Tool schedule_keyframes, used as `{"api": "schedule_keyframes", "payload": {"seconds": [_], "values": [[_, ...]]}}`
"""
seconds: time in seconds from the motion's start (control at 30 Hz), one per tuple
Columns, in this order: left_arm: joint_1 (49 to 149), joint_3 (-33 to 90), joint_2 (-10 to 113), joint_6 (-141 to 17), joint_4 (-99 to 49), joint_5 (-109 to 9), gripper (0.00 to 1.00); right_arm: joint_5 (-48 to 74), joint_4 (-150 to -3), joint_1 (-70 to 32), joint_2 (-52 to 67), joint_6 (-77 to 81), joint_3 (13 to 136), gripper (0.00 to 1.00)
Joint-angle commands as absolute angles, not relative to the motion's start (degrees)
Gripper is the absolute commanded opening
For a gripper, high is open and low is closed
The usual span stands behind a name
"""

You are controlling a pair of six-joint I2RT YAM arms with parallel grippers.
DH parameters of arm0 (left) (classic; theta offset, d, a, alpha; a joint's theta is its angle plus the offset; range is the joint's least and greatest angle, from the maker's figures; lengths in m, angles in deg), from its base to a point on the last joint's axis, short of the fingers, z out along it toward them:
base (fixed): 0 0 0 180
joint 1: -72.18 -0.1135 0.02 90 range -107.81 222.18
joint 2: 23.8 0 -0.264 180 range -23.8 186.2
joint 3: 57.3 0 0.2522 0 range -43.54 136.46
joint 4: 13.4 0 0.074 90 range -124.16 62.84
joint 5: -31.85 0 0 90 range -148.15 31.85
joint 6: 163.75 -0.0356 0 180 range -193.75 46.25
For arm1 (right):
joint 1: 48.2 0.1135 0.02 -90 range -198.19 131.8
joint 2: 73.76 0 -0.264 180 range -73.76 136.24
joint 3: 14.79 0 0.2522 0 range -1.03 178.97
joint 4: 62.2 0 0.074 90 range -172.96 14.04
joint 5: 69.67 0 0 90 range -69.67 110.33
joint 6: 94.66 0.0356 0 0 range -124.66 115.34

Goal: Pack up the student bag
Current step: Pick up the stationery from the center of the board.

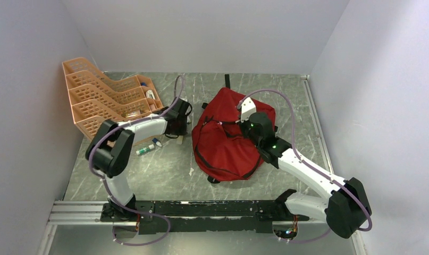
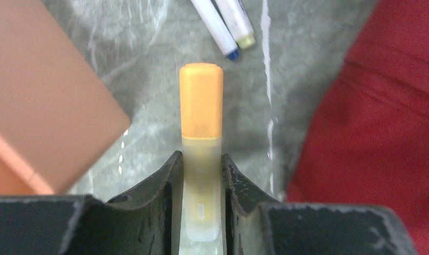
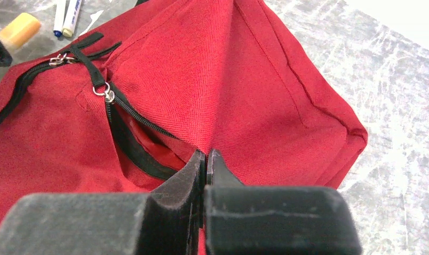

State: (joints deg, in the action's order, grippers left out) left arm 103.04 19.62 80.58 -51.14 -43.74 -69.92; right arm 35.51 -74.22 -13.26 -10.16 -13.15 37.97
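At ten o'clock on the table (image 1: pixel 164 175) the orange tray rack (image 1: pixel 103 101) is standing. At its three o'clock the left gripper (image 1: pixel 181 114) is reaching down. Only its wrist view is showing the narrow jaws clamping an orange-capped stick (image 2: pixel 201 101), with two markers (image 2: pixel 225 26) lying at the stick's twelve o'clock. The student bag (image 1: pixel 228 143) is lying mid-table, at that gripper's three o'clock. The right gripper (image 1: pixel 247 114) is sitting on the bag's top. Its wrist view is revealing closed jaws pinching a raised fold of red fabric beside a black zipper (image 3: pixel 122 106).
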Motion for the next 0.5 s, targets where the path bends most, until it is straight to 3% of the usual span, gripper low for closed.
{"api": "schedule_keyframes", "payload": {"seconds": [0.0,0.3,0.47], "values": [[103.0,16.98,70.04,-49.71,-44.93,-65.68,0.07,34.72,-75.75,-13.34,-9.66,-9.68,41.42,0.0],[108.02,5.71,48.18,-45.35,-42.63,-58.88,0.05,36.76,-75.52,-13.31,-9.79,-3.52,42.79,0.0],[115.73,-1.89,41.43,-36.98,-30.09,-50.9,0.05,36.32,-75.04,-13.38,-10.1,-0.1,44.23,0.0]]}}
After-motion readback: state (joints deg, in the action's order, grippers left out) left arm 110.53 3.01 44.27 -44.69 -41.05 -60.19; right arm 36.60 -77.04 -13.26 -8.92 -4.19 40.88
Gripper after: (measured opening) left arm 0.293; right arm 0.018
